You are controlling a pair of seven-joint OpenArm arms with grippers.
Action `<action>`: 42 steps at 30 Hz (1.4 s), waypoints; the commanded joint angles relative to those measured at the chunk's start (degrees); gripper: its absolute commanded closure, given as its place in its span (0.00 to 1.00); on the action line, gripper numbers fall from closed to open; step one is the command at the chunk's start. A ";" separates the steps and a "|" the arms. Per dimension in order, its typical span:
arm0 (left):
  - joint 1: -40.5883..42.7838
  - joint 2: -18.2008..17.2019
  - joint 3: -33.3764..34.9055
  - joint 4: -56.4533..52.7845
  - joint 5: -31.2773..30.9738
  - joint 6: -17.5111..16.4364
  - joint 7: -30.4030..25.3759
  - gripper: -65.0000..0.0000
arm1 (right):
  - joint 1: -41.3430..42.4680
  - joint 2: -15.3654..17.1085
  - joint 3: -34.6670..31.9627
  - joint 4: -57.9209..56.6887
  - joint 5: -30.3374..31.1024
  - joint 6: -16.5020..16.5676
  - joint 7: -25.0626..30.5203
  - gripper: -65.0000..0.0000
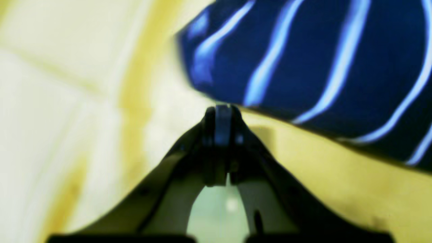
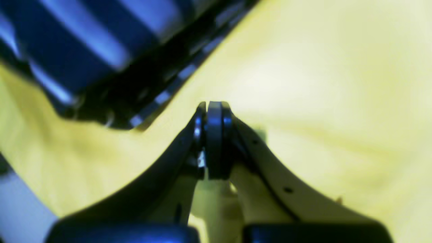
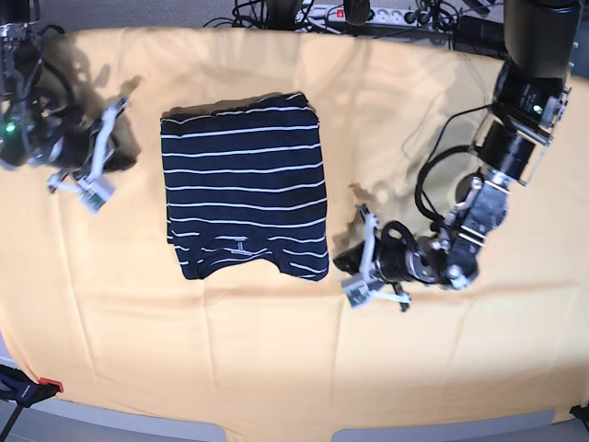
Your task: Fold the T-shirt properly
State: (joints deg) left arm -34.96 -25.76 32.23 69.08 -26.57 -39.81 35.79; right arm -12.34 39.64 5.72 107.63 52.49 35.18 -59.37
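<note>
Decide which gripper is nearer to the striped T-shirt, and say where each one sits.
Left. The left gripper lies just off the T-shirt's lower corner on the base view's right, jaws shut. The right gripper sits farther off its opposite side, also shut.

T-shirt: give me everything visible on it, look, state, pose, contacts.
The T-shirt is dark navy fabric with thin, evenly spaced white stripes. It lies flat, folded into a compact, roughly rectangular stack with no sleeve sticking out; its lower edge is slightly uneven. It rests on the yellow-orange cloth, toward the far middle. Neither hand holds it: the left hand sits shut just off its near corner, and the right hand, also shut, is off its opposite side.
</note>
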 commanded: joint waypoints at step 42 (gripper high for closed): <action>85.29 -11.87 -85.22 65.92 -58.43 3.65 44.21 1.00 | -47.32 -19.69 64.08 15.98 32.51 3.82 -20.63 1.00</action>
State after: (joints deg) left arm 49.98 -37.06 -52.62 134.52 -84.01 -36.21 79.99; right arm -59.09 19.16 69.10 123.07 84.36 39.03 -80.77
